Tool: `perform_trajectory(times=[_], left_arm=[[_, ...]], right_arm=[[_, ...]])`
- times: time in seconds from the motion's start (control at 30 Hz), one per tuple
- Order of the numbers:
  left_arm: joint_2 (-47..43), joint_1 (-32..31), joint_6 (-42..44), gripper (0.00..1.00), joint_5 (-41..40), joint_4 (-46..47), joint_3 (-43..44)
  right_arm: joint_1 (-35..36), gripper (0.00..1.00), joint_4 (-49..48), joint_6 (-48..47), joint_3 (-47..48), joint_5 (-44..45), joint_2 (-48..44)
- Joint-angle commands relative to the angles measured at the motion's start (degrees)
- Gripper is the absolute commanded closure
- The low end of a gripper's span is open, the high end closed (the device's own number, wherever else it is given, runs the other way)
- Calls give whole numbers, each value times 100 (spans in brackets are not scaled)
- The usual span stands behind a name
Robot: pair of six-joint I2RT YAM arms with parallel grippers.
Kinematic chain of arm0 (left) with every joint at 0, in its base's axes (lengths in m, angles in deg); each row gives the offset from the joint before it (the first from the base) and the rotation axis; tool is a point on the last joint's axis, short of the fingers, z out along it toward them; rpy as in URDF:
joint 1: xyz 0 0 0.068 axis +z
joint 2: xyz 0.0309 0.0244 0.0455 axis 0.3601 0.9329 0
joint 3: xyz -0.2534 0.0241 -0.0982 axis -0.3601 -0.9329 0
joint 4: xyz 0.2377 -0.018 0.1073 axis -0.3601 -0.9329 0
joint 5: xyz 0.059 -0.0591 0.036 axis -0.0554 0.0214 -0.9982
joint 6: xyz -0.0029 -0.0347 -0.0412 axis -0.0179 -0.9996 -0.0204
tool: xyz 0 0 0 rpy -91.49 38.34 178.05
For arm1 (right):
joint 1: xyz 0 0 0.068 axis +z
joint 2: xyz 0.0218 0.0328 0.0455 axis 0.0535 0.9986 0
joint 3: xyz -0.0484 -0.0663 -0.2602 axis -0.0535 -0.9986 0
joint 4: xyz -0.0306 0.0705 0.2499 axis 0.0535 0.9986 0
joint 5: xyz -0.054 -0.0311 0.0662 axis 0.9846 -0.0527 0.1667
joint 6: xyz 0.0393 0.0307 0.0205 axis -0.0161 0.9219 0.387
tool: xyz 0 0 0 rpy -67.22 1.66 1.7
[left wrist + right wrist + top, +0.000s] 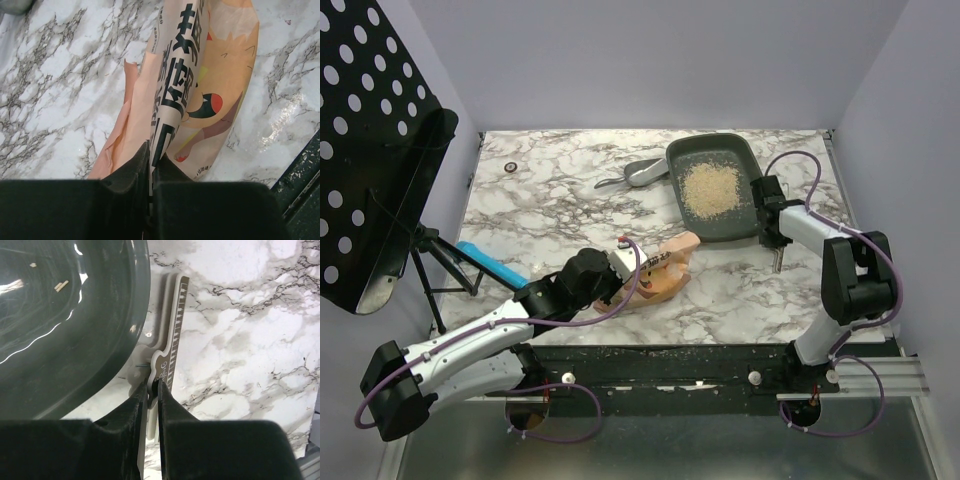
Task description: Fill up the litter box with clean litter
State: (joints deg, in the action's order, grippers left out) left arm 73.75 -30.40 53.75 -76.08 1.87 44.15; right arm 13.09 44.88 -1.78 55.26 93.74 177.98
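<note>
The left gripper (151,167), pinched shut on the cat-printed bag (200,75), should ease it flat without spilling, while the right gripper (154,387) nips a toothed strip (177,315) beside the litter box (732,226) at the table's far right, clean litter (710,188) heaped inside.

On the marble bench (560,210) we find the litter box (730,226), a scoop (645,173) just beside its left side, a printed bag (665,270) and a notched strip (175,335).

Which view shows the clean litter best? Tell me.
Top external: the clean litter lies as a whole heap in the litter box. The right wrist shows only stray bits on the box wall; the left wrist shows none.
</note>
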Motion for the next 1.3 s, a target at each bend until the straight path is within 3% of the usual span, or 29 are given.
perform_trajectory(times=[0.0, 0.27, 0.53, 0.7, 1.0, 1.27], left_arm=[[-200, -17, 147, 77, -286, 539, 151], [-305, -17, 217, 53, 197, 425, 221], [-288, -17, 217, 51, 619, 188, 519], [-367, -26, 156, 49, 1207, -23, 932], [-86, -17, -336, 48, 1243, -638, 2268], [63, 35, -1179, 49, 2385, 274, 2603]], right_arm=[[-35, 100, 54, 90, -73, 13, -519], [26, 100, 466, -41, -12, 303, -1363], [386, 100, 783, -191, 199, 243, -2418], [1097, 100, 976, -533, 603, -267, -2989], [1432, 100, 432, -815, 858, -4096, -4167], [1432, 100, -129, -526, 736, -6567, -4537]])
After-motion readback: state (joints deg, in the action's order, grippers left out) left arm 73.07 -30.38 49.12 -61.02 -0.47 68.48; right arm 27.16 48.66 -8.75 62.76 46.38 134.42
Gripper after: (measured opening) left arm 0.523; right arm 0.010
